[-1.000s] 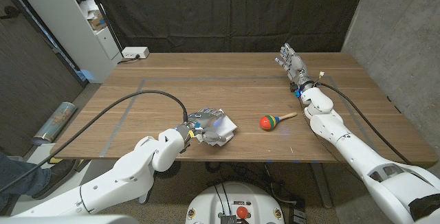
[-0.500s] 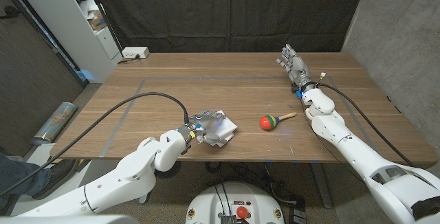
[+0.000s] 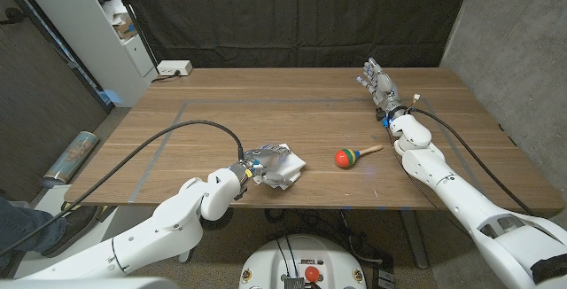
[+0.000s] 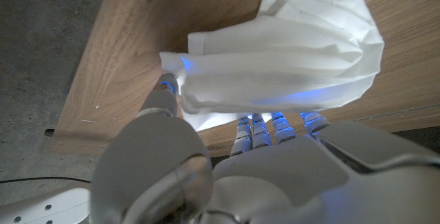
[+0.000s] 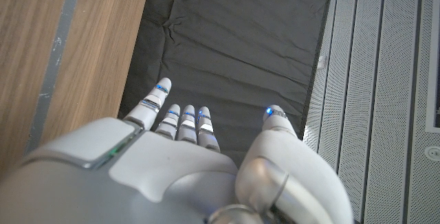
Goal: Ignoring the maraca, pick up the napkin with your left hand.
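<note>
My left hand hides the napkin's near edge, and I can't see its fingertips under the folds.

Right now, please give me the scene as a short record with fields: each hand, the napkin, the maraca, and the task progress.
left hand: left hand rests open against the white napkin near the table's front edge; the wrist view shows fingers under the crumpled paper
napkin: bunched, against the open left hand; whether it has left the wood, cannot tell
maraca: maraca lies on the table to the right of the napkin, apart from it, untouched
right hand: right hand near the table's far edge, fingers apart, holding nothing
progress: napkin not yet grasped; lift not confirmed
</note>
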